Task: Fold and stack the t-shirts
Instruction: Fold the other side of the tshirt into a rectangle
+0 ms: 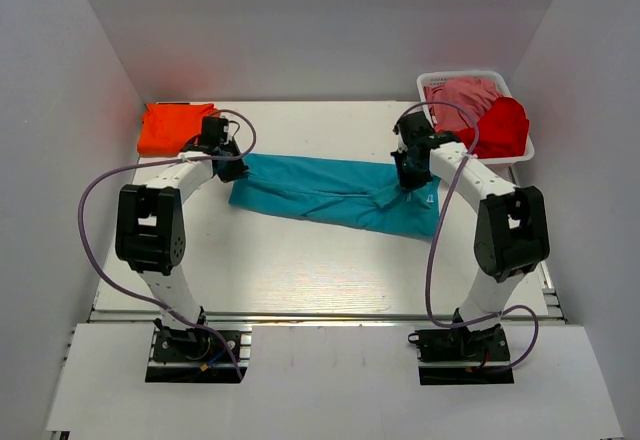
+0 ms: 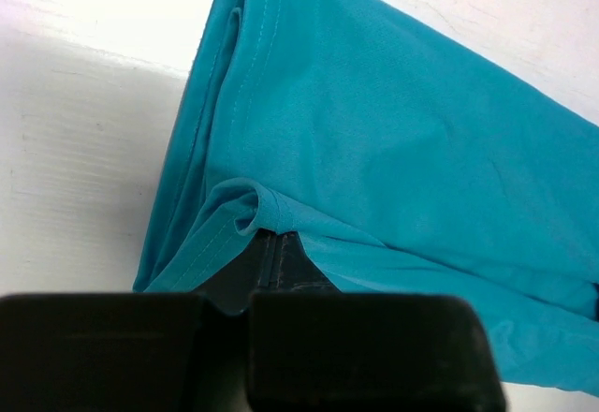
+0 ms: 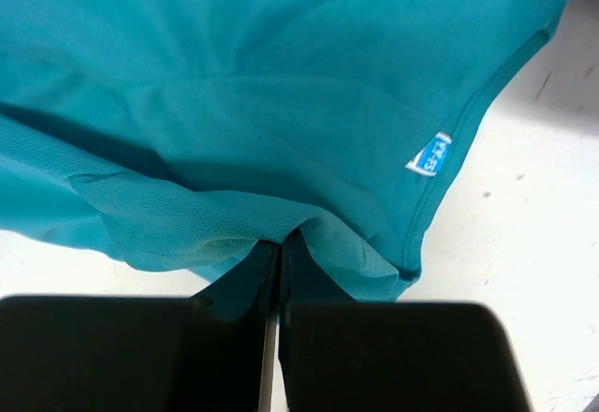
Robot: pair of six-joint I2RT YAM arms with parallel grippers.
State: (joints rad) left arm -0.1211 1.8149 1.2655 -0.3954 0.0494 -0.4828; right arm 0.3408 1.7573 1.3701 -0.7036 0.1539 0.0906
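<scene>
At the far left corner of the table (image 1: 300,260) the orange t-shirt (image 1: 172,127) lay folded into a small rectangle, and just beside it the left gripper (image 1: 232,167) was down at the left end of the teal t-shirt (image 1: 330,195). The left wrist view showed its fingers clenched on a small bunch of hem, with only a thin lip of cloth curling over the tips. The teal t-shirt stretched as a long, narrow band across the middle of the table, already doubled lengthwise, with creases running toward its right end. There the right gripper (image 1: 408,182) was likewise clamped on the teal cloth; in its own wrist view the fingers met on a puckered fold near the collar, close to the small white and blue label (image 3: 429,154). Further right, in the far corner, the white basket (image 1: 470,76) held the pink t-shirt (image 1: 462,93) and the red t-shirt (image 1: 500,125), not yet folded. The main risk seemed to be the shallow bite at the left: if the arms pulled apart or lifted unevenly, that hem could slip out and the band would sag and lose its fold. Each pinch might also have caught only the upper layer, which would let the lower one trail and open as the cloth was carried. A careless swing of the left end toward the back could drag across the orange t-shirt and disturb it.
</scene>
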